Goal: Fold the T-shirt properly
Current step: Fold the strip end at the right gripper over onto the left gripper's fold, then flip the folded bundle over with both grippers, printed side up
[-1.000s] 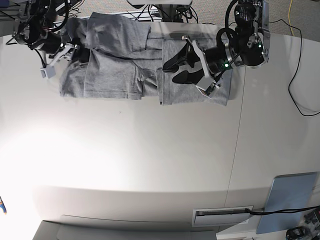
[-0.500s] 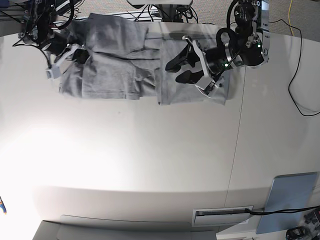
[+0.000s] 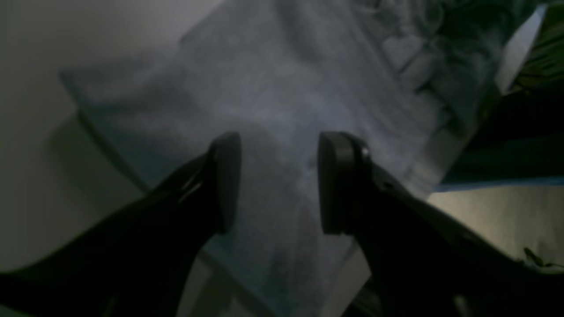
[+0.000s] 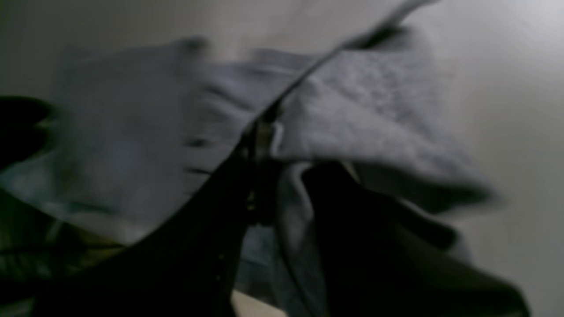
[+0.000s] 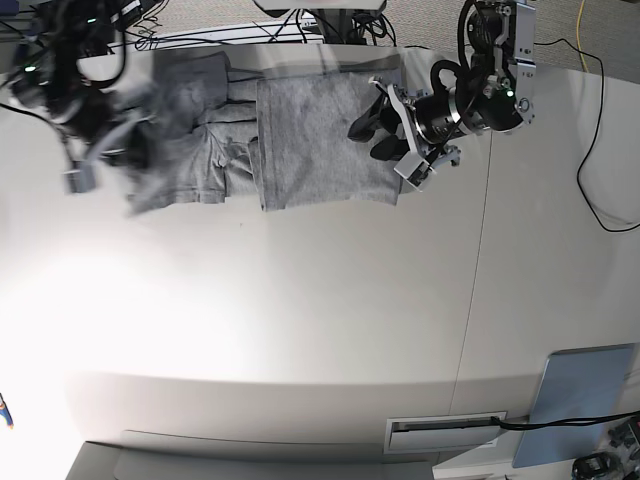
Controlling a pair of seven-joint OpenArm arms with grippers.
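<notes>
The heather-grey cotton T-shirt [image 5: 300, 140] lies across the frame's top on the white table [image 5: 330, 300]. The right gripper [image 4: 282, 176] pinches its fabric; the left gripper [image 3: 280, 180] hangs parted above it.

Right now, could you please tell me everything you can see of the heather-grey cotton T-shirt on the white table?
The heather-grey cotton T-shirt lies partly folded along the far edge of the white table, plain side showing. One flat rectangular section sits under the left gripper, whose open jaws hover over the cloth. The rest is bunched and creased toward the other end, where the right gripper is shut on a fold of fabric. That end looks motion-blurred. No lettering is visible.
</notes>
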